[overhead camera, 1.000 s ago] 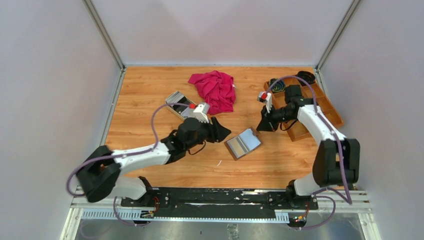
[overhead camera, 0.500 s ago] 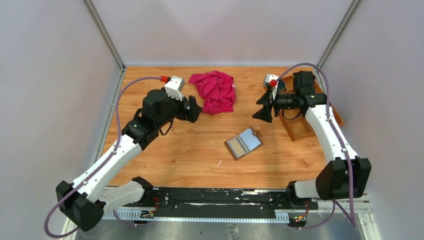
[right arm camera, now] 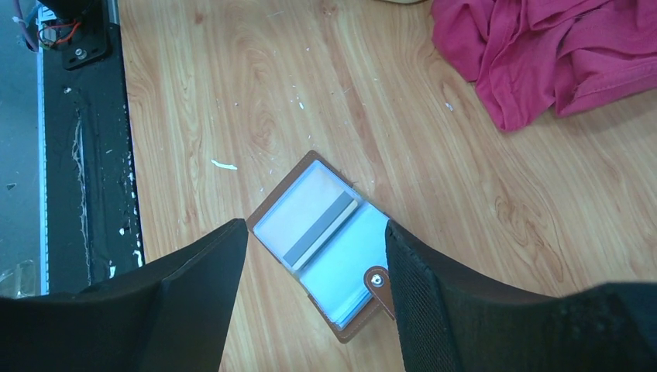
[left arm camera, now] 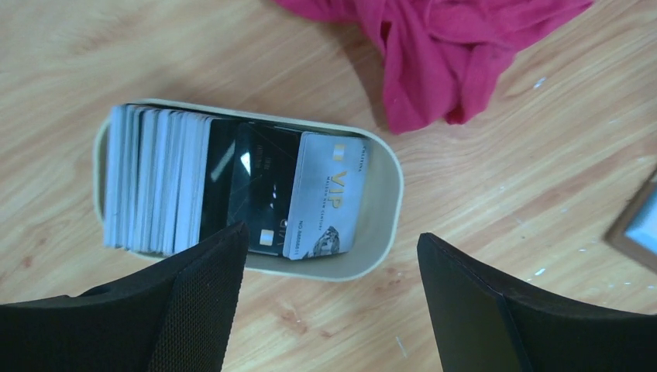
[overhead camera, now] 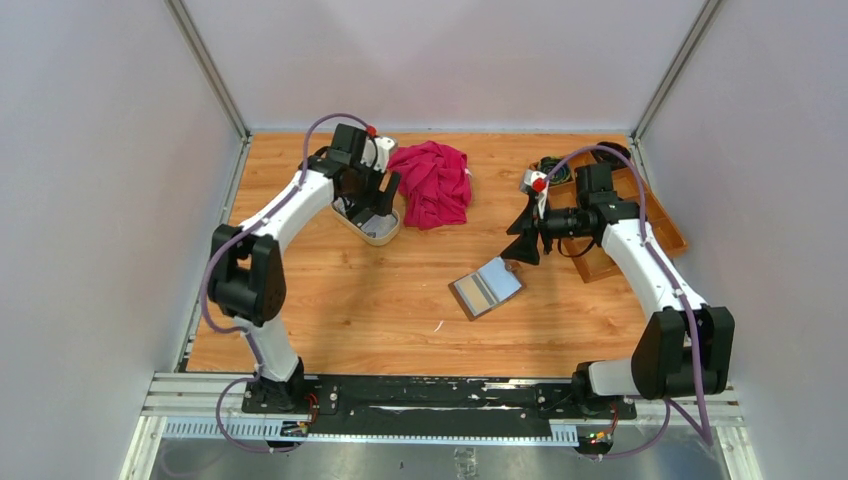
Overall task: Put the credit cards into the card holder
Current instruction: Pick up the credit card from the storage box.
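The credit cards (left arm camera: 232, 186) stand packed in a beige oval dish (left arm camera: 390, 203), grey and white ones at the left, black ones and a grey VIP card at the right. My left gripper (left arm camera: 331, 236) hovers open just above that dish (overhead camera: 381, 236), holding nothing. The brown card holder (right arm camera: 325, 244) lies open on the wood, snap tab to the right, with a pale card with a grey stripe (right arm camera: 314, 219) on its left page. My right gripper (right arm camera: 314, 225) hangs open above the card holder (overhead camera: 486, 287), empty.
A crumpled pink cloth (overhead camera: 432, 183) lies just right of the dish. A wooden compartment tray (overhead camera: 640, 215) sits at the far right under the right arm. White walls enclose the table on three sides. The black base rail (overhead camera: 440, 390) runs along the near edge.
The left arm swung from beside the card holder to the back left over the dish, and its jaws opened. The right gripper opened, lifted, then settled above the card holder.
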You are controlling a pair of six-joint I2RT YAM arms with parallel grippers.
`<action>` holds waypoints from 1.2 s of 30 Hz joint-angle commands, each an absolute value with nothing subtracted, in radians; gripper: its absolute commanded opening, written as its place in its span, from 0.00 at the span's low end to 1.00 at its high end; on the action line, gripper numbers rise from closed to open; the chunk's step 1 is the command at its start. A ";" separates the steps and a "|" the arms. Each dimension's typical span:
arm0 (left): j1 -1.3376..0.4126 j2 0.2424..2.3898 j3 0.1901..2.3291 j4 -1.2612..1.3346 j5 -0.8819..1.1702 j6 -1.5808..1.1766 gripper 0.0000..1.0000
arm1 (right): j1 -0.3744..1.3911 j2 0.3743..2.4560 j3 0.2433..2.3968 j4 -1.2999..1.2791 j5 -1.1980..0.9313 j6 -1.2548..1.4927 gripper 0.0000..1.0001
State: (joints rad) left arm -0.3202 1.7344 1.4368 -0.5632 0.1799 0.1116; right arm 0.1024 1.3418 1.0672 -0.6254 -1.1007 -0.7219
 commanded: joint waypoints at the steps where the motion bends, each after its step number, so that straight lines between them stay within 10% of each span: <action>1: -0.316 1.855 1.530 -0.702 0.199 0.186 0.83 | 0.114 1.364 1.066 -0.616 -1.079 -0.726 0.69; 22: -0.316 2.071 1.620 -0.714 0.105 0.189 0.56 | 0.114 1.406 1.077 -0.637 -1.067 -0.729 0.67; 31: -0.316 2.049 1.611 -0.713 0.095 0.190 0.04 | 0.114 1.408 1.078 -0.645 -1.074 -0.735 0.66; 36: -0.316 1.995 1.599 -0.712 0.115 0.191 0.00 | 0.114 1.408 1.080 -0.652 -1.075 -0.742 0.66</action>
State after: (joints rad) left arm -0.3157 2.0304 1.6058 -0.6994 0.1097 0.1806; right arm 0.1024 1.4075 1.0672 -0.6220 -1.0702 -0.7231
